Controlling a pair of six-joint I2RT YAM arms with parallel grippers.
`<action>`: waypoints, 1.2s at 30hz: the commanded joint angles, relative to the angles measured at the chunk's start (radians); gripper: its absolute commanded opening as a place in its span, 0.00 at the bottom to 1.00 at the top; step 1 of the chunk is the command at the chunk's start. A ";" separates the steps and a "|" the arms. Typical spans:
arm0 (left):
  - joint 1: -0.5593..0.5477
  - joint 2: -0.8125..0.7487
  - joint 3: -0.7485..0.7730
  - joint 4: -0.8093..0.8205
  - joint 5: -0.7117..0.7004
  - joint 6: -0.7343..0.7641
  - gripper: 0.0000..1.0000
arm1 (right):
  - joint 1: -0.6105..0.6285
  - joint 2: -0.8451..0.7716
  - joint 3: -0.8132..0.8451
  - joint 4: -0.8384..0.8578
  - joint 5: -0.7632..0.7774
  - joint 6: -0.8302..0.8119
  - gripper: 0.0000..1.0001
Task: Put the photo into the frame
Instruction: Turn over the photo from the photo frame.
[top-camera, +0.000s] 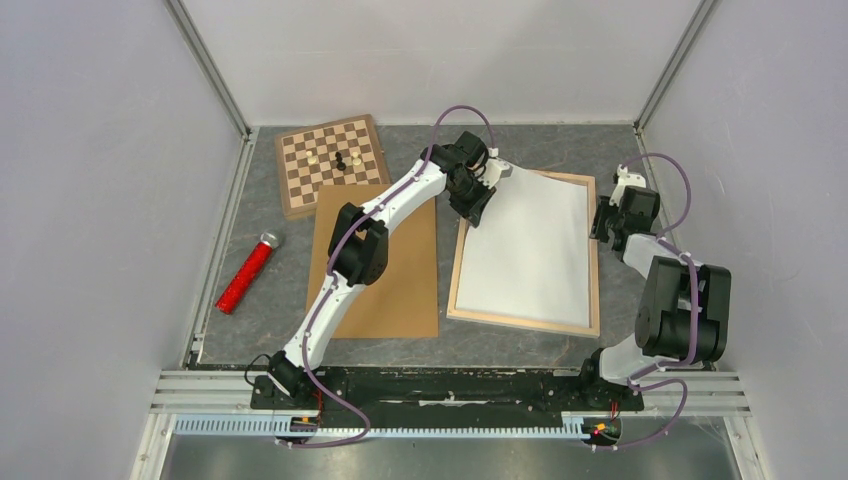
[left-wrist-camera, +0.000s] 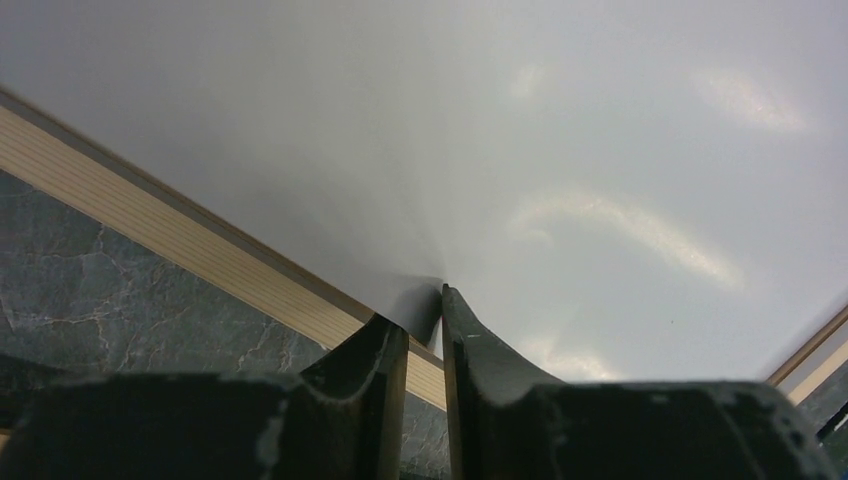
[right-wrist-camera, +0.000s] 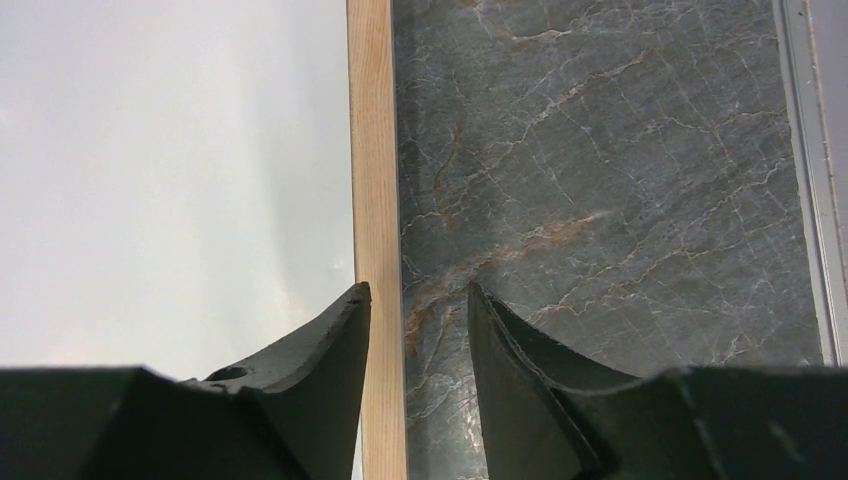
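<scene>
Both parted, left claw narrowly around the photo edge, right claw astride the frame

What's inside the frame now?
The photo, white back up, its far-left corner raised at the left gripper. Printed face and anything beneath it in the frame are covered.

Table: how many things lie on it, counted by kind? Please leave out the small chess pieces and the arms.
photo: 1
frame: 1
brown board: 1
chessboard: 1
red cylinder: 1
Total: 5
</scene>
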 joint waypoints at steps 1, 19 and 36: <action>-0.007 -0.004 0.000 0.026 -0.034 -0.006 0.26 | -0.006 -0.037 0.028 0.010 -0.008 -0.010 0.43; -0.007 -0.058 -0.010 0.046 -0.090 -0.038 0.58 | -0.005 -0.072 0.024 0.007 -0.031 -0.017 0.46; -0.007 -0.176 -0.096 0.075 -0.177 -0.057 0.68 | 0.002 -0.077 0.013 0.017 -0.074 -0.032 0.48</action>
